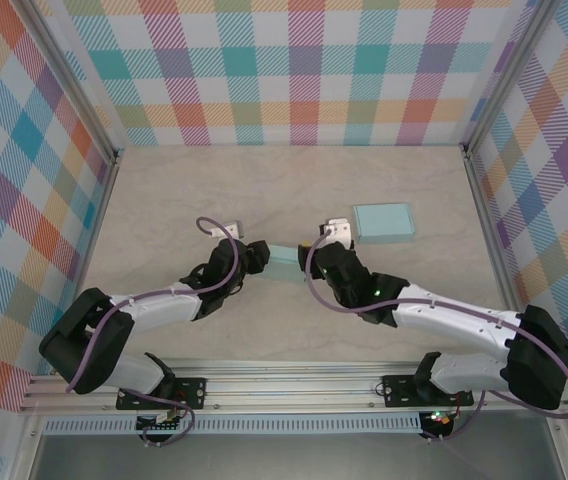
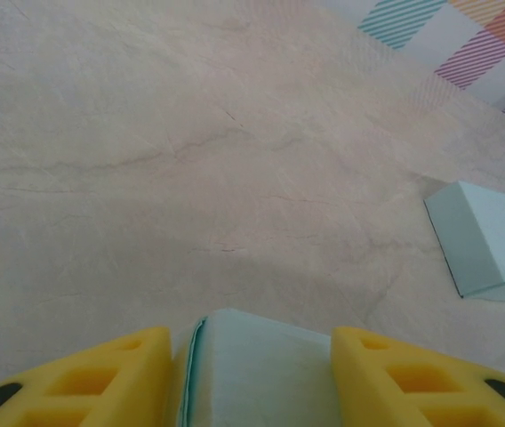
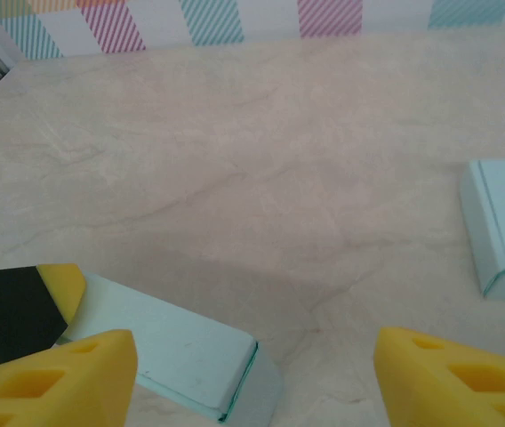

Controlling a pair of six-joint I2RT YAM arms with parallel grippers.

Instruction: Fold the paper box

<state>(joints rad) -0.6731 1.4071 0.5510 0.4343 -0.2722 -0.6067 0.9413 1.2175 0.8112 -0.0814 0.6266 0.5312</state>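
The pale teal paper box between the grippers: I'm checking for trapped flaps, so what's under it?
Bare beige marbled tabletop surrounds the pale teal paper box, with a shadow beside its corner. The patch directly beneath is covered, so any tucked flap is hidden.

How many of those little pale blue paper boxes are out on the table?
2. One paper box lies in the middle, between the fingers of the left tool. The other box sits farther back and to the right, on its own. None seems hidden.

Lab test cell: plaid walls (image 1: 304,70), alu frame (image 1: 294,395).
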